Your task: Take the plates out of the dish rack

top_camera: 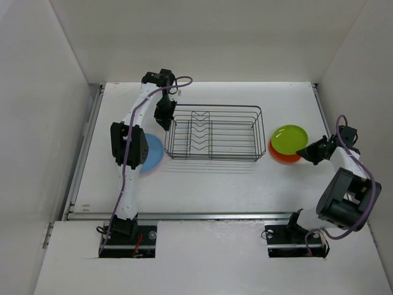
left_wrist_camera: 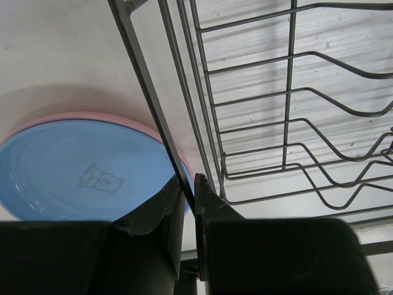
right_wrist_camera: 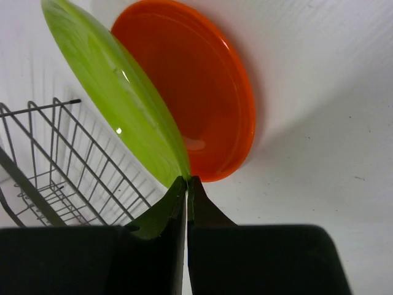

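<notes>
The black wire dish rack (top_camera: 212,132) stands mid-table with no plates in it. My left gripper (top_camera: 166,123) is at its left end, jaws shut on the rack's top rim wire (left_wrist_camera: 153,104) in the left wrist view (left_wrist_camera: 189,190). The blue plate (top_camera: 152,153) lies on the pink plate (left_wrist_camera: 147,126) left of the rack; it also shows in the left wrist view (left_wrist_camera: 80,172). My right gripper (top_camera: 305,150) is shut on the edge of the lime green plate (right_wrist_camera: 116,86), held tilted over the orange plate (right_wrist_camera: 196,92), which lies on the table right of the rack.
White walls enclose the table on the left, back and right. A metal rail (top_camera: 202,216) runs along the near edge in front of the arm bases. The rack's right end (right_wrist_camera: 55,166) is close to the lime green plate.
</notes>
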